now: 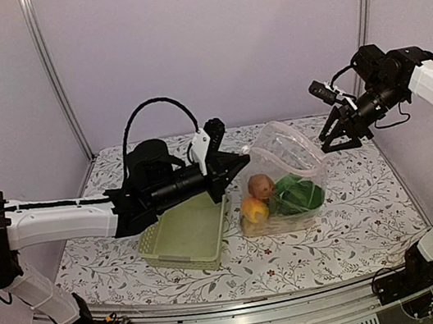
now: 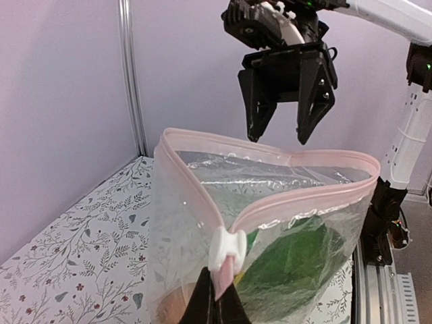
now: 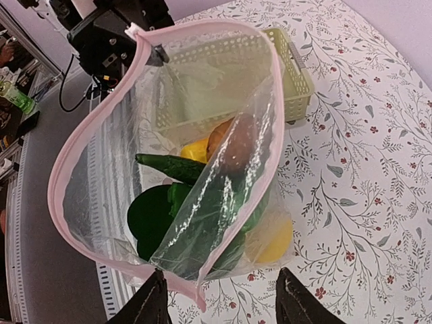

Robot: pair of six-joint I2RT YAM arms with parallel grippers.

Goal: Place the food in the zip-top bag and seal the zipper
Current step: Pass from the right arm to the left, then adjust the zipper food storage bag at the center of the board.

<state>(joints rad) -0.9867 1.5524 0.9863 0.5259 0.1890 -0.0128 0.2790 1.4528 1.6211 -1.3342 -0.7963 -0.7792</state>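
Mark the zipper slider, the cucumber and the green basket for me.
zipper slider [image 2: 226, 248], left wrist view, middle of the white clip.
cucumber [image 3: 167, 165], right wrist view, middle of its dark green body.
basket [image 1: 178, 257], top external view, its near wall.

Quantities:
- Bag: one, with one slider.
- Basket: one.
- Hands: two, left hand and right hand.
- Food in bag: two yellow pieces, one brown ball, one cucumber. Other green pieces overlap, so their count is undetermined.
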